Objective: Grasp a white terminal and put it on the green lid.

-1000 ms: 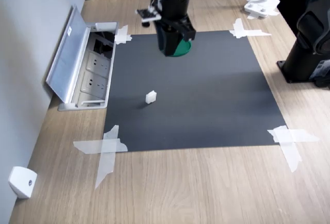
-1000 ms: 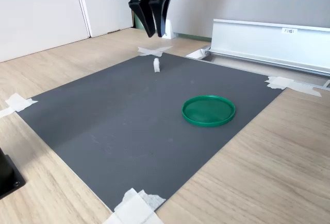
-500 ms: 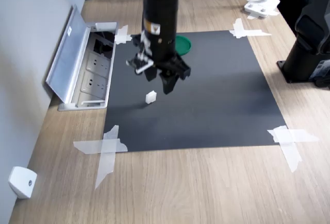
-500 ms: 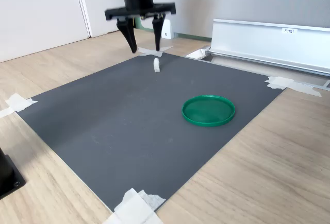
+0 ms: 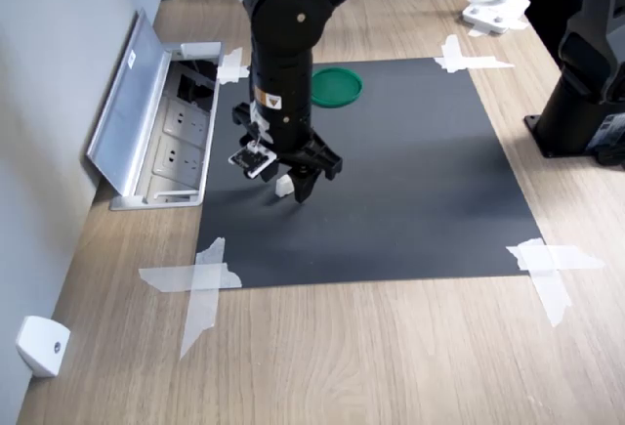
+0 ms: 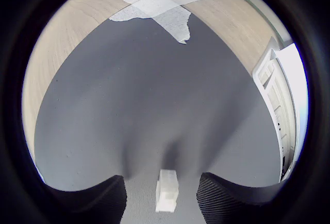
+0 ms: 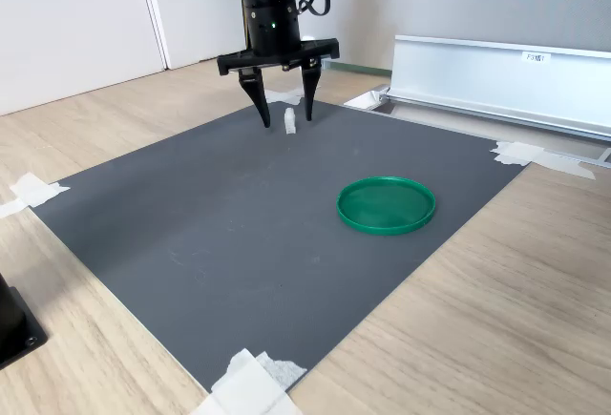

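Having descended from higher up, to the side of the green lid [image 5: 336, 87] at upper centre of the first exterior view, the gripper [image 7: 285, 114] stood with jaws wide astride the white terminal [image 7: 290, 121], which rested ungrasped on the dark mat [image 7: 239, 224], indicating that closure was the next step.

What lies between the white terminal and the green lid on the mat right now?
Nothing but bare dark mat. In the second exterior view the stretch from the white terminal, which sits between the open gripper fingers, to the green lid is clear.
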